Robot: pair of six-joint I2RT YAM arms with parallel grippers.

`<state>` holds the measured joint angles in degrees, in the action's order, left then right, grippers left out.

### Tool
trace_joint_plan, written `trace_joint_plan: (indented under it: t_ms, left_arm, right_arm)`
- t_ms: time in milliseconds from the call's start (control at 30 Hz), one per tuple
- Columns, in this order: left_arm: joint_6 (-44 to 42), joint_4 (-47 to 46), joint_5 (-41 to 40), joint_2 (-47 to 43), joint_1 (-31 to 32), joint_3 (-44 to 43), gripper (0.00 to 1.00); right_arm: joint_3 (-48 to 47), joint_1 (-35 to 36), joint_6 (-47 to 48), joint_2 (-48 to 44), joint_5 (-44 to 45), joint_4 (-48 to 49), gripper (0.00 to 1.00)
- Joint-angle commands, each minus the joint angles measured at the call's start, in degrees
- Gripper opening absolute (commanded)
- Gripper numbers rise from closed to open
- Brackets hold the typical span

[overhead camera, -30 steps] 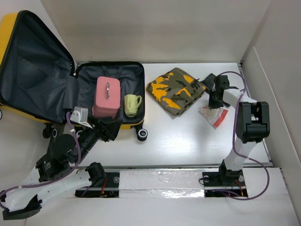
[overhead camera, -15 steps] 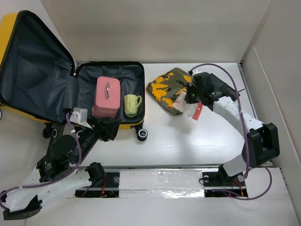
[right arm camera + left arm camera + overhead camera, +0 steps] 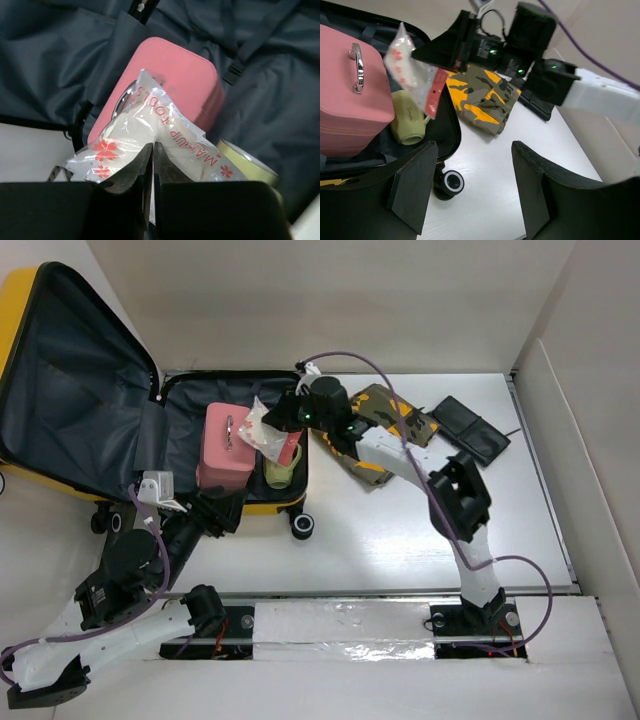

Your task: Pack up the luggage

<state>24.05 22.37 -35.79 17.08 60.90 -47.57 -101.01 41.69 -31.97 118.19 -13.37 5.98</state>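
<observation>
The yellow luggage [image 3: 185, 425] lies open at the left, its dark-lined lid [image 3: 70, 380] propped up. A pink case [image 3: 228, 445] and a green mug [image 3: 280, 468] sit inside it. My right gripper [image 3: 285, 418] hangs over the luggage, shut on a clear plastic packet [image 3: 262, 428] with red print. In the right wrist view the gripper [image 3: 153, 150] pinches the packet [image 3: 150, 120] above the pink case [image 3: 175, 70] and the mug [image 3: 250, 165]. My left gripper [image 3: 475, 147] stands open over the table by the luggage's front wheel [image 3: 451, 182], holding nothing.
A camouflage pouch [image 3: 412, 423] lies on the table right of the luggage, partly under my right arm. A flat black case [image 3: 470, 430] rests at the far right. White walls close in the table at the back and on the right.
My right arm has swung left from the table's right side, carrying the packet across the camouflage pouch to above the open luggage. The left arm has barely moved.
</observation>
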Motion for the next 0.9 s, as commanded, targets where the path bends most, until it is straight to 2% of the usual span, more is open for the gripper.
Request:
trace_joint_plan:
  t_ms: [0,67,100,133,200,333,367,467,500,533,600,633,700,767,800,833,867]
  left_arm:
    - [1.26,-0.66,-2.27,0.23,-0.35,0.46,0.58]
    - [1.61,-0.49,-2.53,0.67,-0.35,0.46,0.58]
    - [1.61,-0.31,-2.62,0.85,-0.35,0.46,0.58]
    - [1.61,-0.31,-2.88,0.94,-0.35,0.46,0.58]
    - [1.61,-0.4,-2.97,1.37,-0.35,0.46,0.58]
    - [1.52,-0.4,-3.06,2.34,-0.35,0.37,0.58]
    - [1.52,-0.31,-3.14,2.52,-0.35,0.37,0.58]
    - [1.52,-0.22,-3.14,2.52,-0.35,0.37,0.58]
    - [1.52,-0.22,-3.14,2.52,-0.35,0.37,0.58]
    - [1.44,-0.4,-2.97,2.43,-0.35,0.37,0.58]
    - [1.17,-0.75,-2.62,2.08,-0.35,0.37,0.58]
    - [1.08,-0.84,-2.36,1.99,-0.35,0.46,0.58]
    - [0.47,-1.45,-1.39,1.64,-0.35,0.55,0.58]
    - [0.29,-1.63,-0.51,1.55,-0.88,0.64,0.58]
    - [0.12,-1.72,-0.25,1.46,-0.88,0.64,0.58]
    - [0.12,-1.8,0.1,1.38,-0.88,0.64,0.58]
    - [0.03,-1.98,0.54,1.03,-0.88,0.64,0.58]
  right_arm:
    - [-5.5,-0.3,-11.35,5.72,0.17,11.68,0.25]
    - [-8.58,-1.52,-14.52,8.44,1.14,13.96,0.43]
    - [-9.11,-1.53,-15.92,9.15,1.06,14.76,0.58]
    - [-9.64,-2.14,-17.94,9.68,0.19,17.29,0.64]
    - [-9.56,-2.84,-18.57,9.26,-0.35,17.31,0.71]
    - [-3.68,-5.3,-16.21,3.73,1.15,20.29,0.72]
    - [0.25,-7.05,-15.59,2.15,0.89,21.0,0.7]
    - [8.43,-11.0,-12.08,-6.02,1.06,22.58,0.48]
    - [14.29,-14.67,-11.02,-8.13,1.15,22.33,0.27]
    - [17.31,-16.8,-9.01,-12.24,1.41,20.84,0.17]
    - [26.16,-23.8,-6.45,-16.04,4.04,18.21,0.07]
    - [28.74,-26.46,-5.22,-17.63,5.88,13.41,0.05]
    - [33.75,-31.73,-2.32,-21.94,12.46,10.29,0.04]
    - [39.3,-39.03,-0.3,-24.05,18.87,6.69,0.11]
    - [40.18,-41.14,0.49,-25.54,20.38,5.37,0.2]
    - [40.89,-42.82,1.37,-25.99,22.57,2.4,0.41]
    - [40.63,-45.27,3.47,-26.34,27.29,0.72,0.51]
